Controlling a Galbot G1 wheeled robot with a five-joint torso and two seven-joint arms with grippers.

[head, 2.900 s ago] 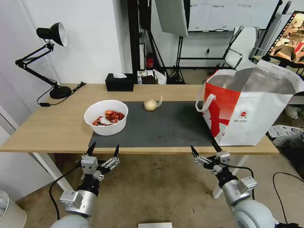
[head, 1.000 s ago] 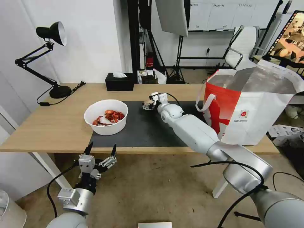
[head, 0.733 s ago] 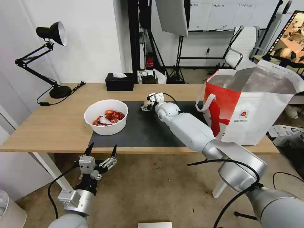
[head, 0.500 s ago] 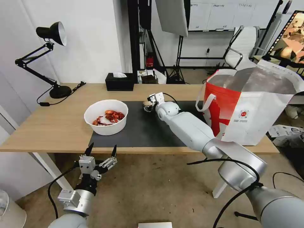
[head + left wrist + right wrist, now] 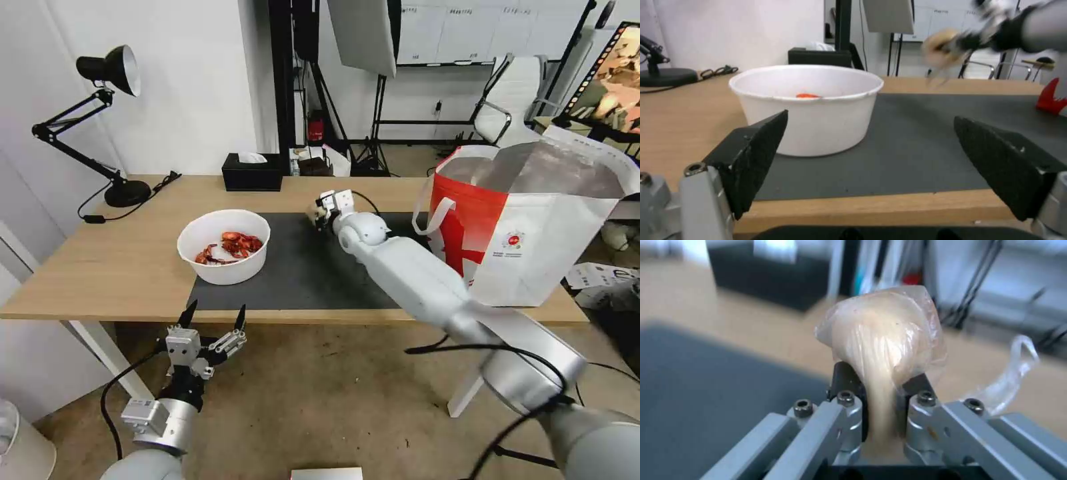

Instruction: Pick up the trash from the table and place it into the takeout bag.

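Note:
My right gripper (image 5: 319, 215) reaches over the far edge of the dark mat (image 5: 320, 273) and is shut on the beige knotted bag (image 5: 312, 212). In the right wrist view the bag (image 5: 882, 340) bulges out above the pinching fingers (image 5: 849, 400), clear of the mat. A white bowl (image 5: 223, 275) holding red shells (image 5: 231, 246) sits at the mat's left end. The red-and-white takeout bag (image 5: 533, 247) stands open on the table (image 5: 120, 267) at the right. Below the table's front edge, my left gripper (image 5: 215, 312) hangs open, facing the bowl (image 5: 804, 110).
A black tissue box (image 5: 251, 175) sits at the table's back edge and a black desk lamp (image 5: 110, 73) at the back left. Behind the table are stands and an office chair (image 5: 510, 100).
My right arm came up from below the table's front edge, reached the beige knotted bag, shut on it, and has now raised it. The left arm barely moved.

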